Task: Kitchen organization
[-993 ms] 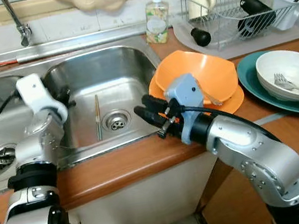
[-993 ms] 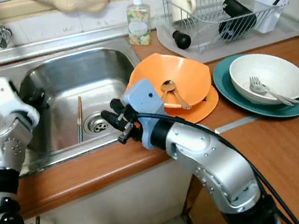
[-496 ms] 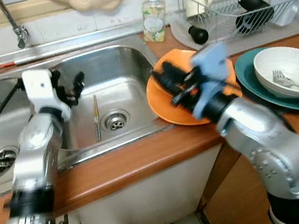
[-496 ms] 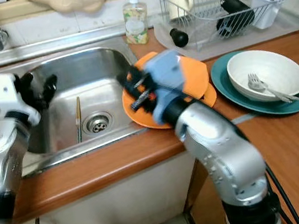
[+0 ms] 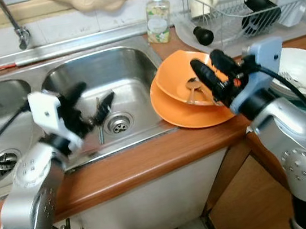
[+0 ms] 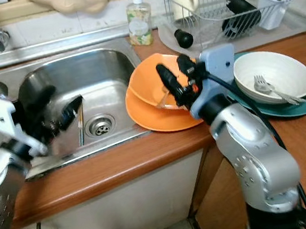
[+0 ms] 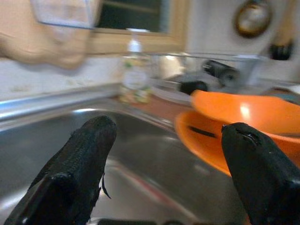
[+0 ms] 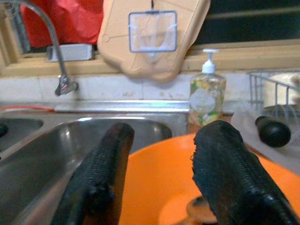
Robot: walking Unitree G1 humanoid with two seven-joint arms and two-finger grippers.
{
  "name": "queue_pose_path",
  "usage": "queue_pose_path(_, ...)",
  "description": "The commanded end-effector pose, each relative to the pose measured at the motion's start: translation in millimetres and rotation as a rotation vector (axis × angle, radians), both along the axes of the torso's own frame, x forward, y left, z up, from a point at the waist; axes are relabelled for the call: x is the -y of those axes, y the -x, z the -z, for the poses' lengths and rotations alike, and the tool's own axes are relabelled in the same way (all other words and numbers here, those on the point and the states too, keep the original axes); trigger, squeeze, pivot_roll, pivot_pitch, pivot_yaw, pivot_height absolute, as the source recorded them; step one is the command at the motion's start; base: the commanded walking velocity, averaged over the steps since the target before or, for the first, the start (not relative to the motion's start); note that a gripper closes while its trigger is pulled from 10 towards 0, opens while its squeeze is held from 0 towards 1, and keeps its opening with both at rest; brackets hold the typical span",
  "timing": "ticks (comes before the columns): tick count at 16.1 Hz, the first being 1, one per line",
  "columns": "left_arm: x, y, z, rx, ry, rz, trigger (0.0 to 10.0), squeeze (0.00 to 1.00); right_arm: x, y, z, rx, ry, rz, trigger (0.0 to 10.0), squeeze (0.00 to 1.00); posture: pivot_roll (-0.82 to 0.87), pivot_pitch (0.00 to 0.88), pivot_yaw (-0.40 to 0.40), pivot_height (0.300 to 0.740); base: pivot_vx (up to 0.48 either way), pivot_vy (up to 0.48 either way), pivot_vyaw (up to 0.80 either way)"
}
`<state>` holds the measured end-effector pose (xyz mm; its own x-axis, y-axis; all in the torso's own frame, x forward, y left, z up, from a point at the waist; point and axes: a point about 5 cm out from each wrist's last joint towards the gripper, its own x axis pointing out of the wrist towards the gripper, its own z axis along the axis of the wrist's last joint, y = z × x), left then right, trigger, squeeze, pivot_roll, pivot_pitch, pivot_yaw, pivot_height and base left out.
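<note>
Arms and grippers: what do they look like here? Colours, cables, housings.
Both arms are silver, jointed metal with black cables running along them. Left gripper has a white wrist housing, right gripper a blue-grey one with orange wiring. Each has two long black textured fingers.

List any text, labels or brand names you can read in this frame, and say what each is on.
None can be read.
Soap bottle: it has a patterned label, too small and blurred to read.
Dishes, dish rack and sink: no print visible.
</note>
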<state>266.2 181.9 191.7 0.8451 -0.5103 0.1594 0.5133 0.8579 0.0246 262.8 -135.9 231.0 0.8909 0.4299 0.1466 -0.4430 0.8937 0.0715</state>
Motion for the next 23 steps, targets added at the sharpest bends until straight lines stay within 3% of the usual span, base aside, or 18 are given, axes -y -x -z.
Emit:
queue_pose_path(1,8.0,6.7,-3.6,-0.007,0.002,0.080,10.0,0.00,4.5,4.5,-1.2,-0.002,0.003,-0.013,10.0,1.00,0.01,0.000,0.046,0.740,0.000,0.000,0.00)
queue_pose_path(4,20.1,21.6,0.4,-0.060,-0.014,0.193,10.0,0.00,15.7,11.7,4.7,-0.028,0.016,0.007,10.0,1.00,0.00,0.000,0.040,0.740,0.000,0.000,0.00)
queue_pose_path(8,30.1,28.8,7.9,-0.092,-0.046,0.221,10.0,0.00,26.8,17.9,15.5,-0.094,0.064,0.031,10.0,1.00,-0.01,0.000,0.026,0.740,0.000,0.000,0.00)
queue_pose_path(9,31.7,29.1,8.9,-0.095,-0.052,0.217,10.0,0.00,27.9,19.3,24.0,-0.151,0.115,0.032,10.0,0.00,-0.02,0.000,0.024,0.740,0.000,0.000,0.00)
queue_pose_path(13,48.0,33.5,12.9,-0.098,-0.076,0.289,10.0,0.00,29.5,17.9,32.8,-0.196,0.129,0.069,10.0,0.00,-0.02,0.000,0.026,0.740,0.000,0.000,0.00)
queue_pose_path(14,52.0,35.5,14.4,-0.105,-0.083,0.315,10.0,0.00,28.5,18.1,34.9,-0.205,0.127,0.065,8.8,0.00,-0.02,0.000,0.027,0.740,0.000,0.000,0.00)
queue_pose_path(15,53.1,35.8,15.8,-0.108,-0.085,0.324,10.0,0.00,26.9,18.0,37.1,-0.214,0.126,0.061,2.6,0.00,-0.03,0.000,0.035,0.740,0.000,0.000,0.00)
queue_pose_path(16,53.3,35.5,17.4,-0.111,-0.085,0.327,10.0,0.00,25.6,17.8,40.0,-0.227,0.126,0.065,0.0,0.00,-0.04,0.000,0.036,0.740,0.000,0.000,0.00)
queue_pose_path(23,57.8,36.9,15.9,-0.111,-0.100,0.356,10.0,0.00,29.4,15.9,54.5,-0.297,0.117,0.108,0.0,0.00,-0.02,0.000,0.040,0.740,0.000,0.000,0.00)
